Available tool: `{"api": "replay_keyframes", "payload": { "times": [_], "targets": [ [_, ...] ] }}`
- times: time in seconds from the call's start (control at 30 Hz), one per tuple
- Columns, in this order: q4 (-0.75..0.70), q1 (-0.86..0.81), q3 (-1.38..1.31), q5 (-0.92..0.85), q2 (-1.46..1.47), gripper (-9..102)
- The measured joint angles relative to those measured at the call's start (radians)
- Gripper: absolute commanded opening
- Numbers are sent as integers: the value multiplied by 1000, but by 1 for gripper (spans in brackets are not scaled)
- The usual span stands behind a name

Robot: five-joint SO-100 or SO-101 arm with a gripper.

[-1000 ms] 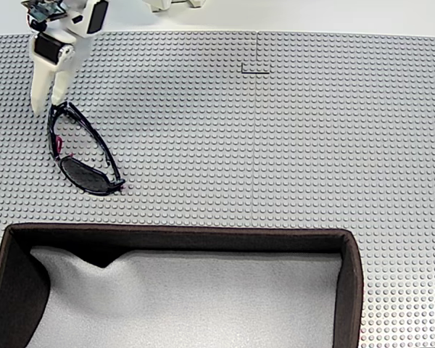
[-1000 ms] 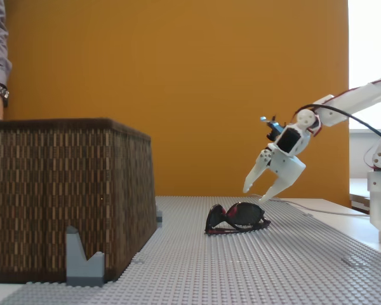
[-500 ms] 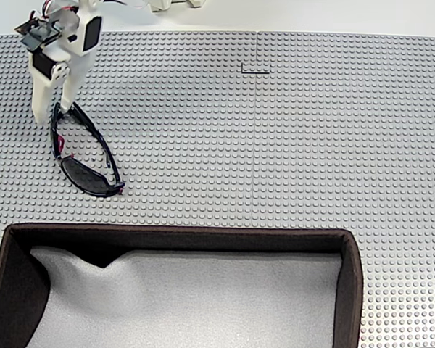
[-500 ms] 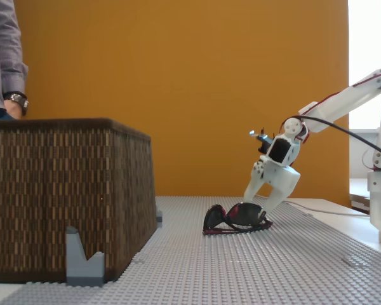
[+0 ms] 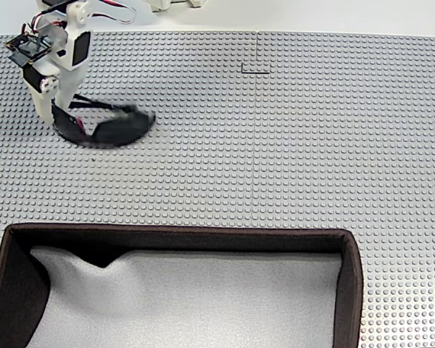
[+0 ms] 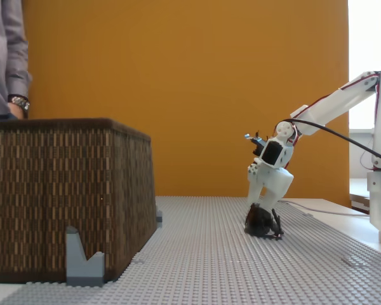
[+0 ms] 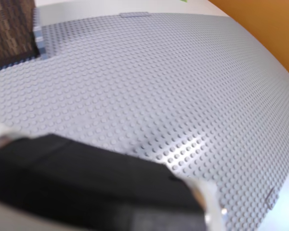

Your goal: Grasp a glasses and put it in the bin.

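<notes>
Gripper (image 5: 61,116): pressing down at the far left of the studded grey baseplate (image 5: 275,145), fingers narrowed around one end of the glasses (image 5: 105,129), which are lying blurred, a short way from the bin (image 5: 351,290). Risk: end-only hold is looking weak; frame may pivot or slip. Room: orange wall (image 6: 197,95), person's sleeve (image 6: 6,57) behind the bin.

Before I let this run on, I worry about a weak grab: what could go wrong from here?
The claw sits at one far end of the sunglasses, which look blurred, so they may swing or slip out when lifted. The box is a short carry away with tall walls; a hanging lens could catch the rim.
</notes>
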State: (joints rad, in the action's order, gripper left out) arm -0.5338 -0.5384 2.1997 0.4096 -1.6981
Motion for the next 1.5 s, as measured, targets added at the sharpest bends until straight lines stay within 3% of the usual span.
{"api": "replay_keyframes", "payload": {
  "times": [0.2,0.5,0.67,1.0,1.5],
  "targets": [
    [0,49,0,-86,-166,-1],
    [-6,276,-29,-225,-614,-1],
    [46,374,-149,-273,-672,-1],
    [302,505,-494,-350,-400,-1],
    [410,541,-986,-370,175,-1]
  ]
}}
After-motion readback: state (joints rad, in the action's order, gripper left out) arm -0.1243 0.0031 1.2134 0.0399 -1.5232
